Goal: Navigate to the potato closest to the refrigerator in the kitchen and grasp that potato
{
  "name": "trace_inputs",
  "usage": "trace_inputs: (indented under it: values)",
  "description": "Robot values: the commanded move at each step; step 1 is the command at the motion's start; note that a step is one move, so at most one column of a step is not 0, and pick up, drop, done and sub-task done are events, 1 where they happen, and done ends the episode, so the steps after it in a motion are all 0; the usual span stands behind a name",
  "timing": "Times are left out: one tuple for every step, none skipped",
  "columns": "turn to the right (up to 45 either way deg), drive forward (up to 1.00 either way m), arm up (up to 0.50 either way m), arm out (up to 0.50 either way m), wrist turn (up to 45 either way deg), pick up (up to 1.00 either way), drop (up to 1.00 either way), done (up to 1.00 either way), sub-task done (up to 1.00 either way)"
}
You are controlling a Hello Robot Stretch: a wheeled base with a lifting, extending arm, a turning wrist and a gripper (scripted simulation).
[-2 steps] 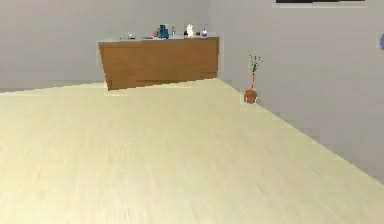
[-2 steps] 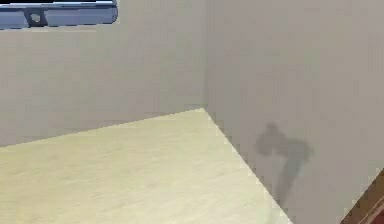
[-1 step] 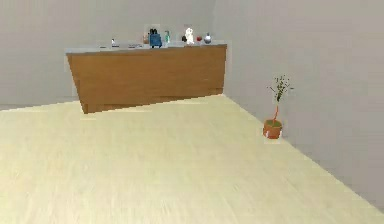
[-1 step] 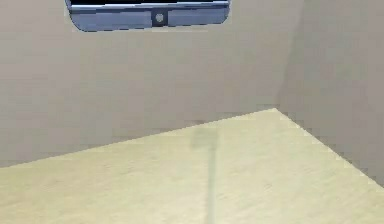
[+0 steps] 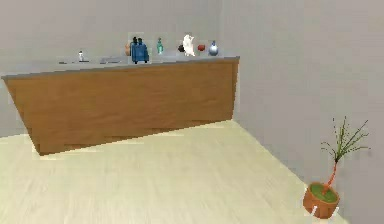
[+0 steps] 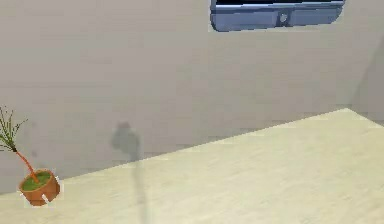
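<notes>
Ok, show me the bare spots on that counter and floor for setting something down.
The counter top is bare at its left end, up to a small pale item. Its right half is crowded with bottles and other small things. The floor is free between the counter front and the plant.

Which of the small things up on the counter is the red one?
The round one at the row's right end in the forward view, just right of the white thing. The others on the counter look blue, green, pale, dark or orange-brown.
</notes>
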Motion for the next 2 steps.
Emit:
trace_inputs:
  values:
    - [0.0, 1.0, 0.0, 0.0, 0.0, 0.0, 0.0, 0.0, 0.0]
    - [3.0, 0.0, 0.0, 0.0, 0.0, 0.0, 0.0, 0.0, 0.0]
